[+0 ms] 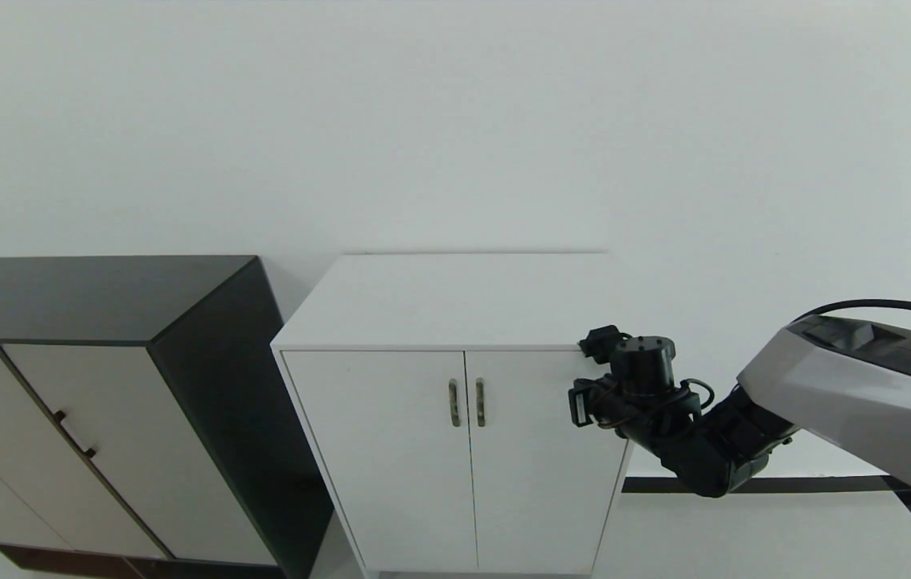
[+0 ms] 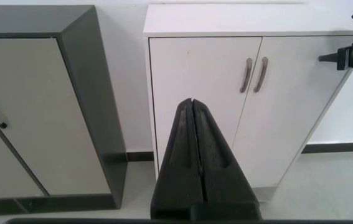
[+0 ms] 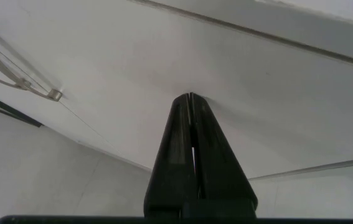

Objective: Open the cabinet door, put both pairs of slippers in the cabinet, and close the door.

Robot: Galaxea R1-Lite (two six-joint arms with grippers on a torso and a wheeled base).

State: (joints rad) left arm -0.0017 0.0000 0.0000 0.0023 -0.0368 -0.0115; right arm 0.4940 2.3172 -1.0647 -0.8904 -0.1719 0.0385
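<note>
Plain white wall (image 1: 455,121) at the back. Against it, centre, white cabinet (image 1: 439,297), both doors shut, two slim metal handles (image 1: 466,402) side by side at the middle seam. Left of it, dark cabinet (image 1: 101,297) with pale doors.

Right arm (image 1: 825,394) in from the right, bent, wrist level with the top of the right door (image 1: 535,482). Right gripper (image 3: 192,98) pressed together, empty, tip right at that door's face, right of the handles; contact hard to judge.

Left gripper (image 2: 192,102) held well back, pointed at the left door (image 2: 201,81), pads together, nothing between them.
</note>
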